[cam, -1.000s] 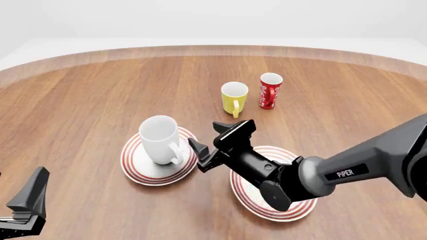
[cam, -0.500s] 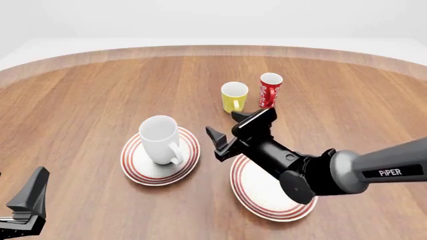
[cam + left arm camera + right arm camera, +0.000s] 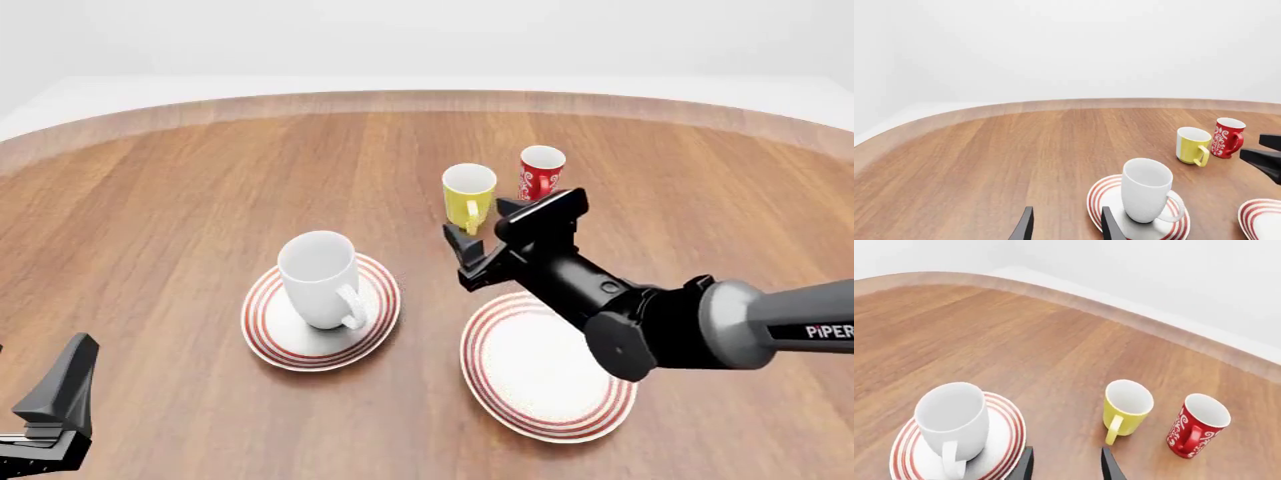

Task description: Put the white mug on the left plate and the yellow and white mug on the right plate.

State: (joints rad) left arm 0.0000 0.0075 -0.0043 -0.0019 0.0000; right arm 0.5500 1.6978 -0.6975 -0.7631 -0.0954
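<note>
Right gripper [image 3: 497, 238]: jaws apart, empty, just beside small yellow mug with white inside [image 3: 469, 195].
Left gripper [image 3: 1063, 227]: jaws apart, empty.
Large plain white glossy mug [image 3: 320, 279]: upright on red-ringed left plate [image 3: 274, 334].

Bright, even light; soft shadows

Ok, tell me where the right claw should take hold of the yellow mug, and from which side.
Probably by the handle of the yellow and white mug: it stands upright, and the handle points toward the arms' side of the table. The open right claw is on that near side, so come in from there, avoiding the red cup close by on its right.

Simulated tabletop: bare wooden table [image 3: 200, 200], blank white backdrop.
</note>
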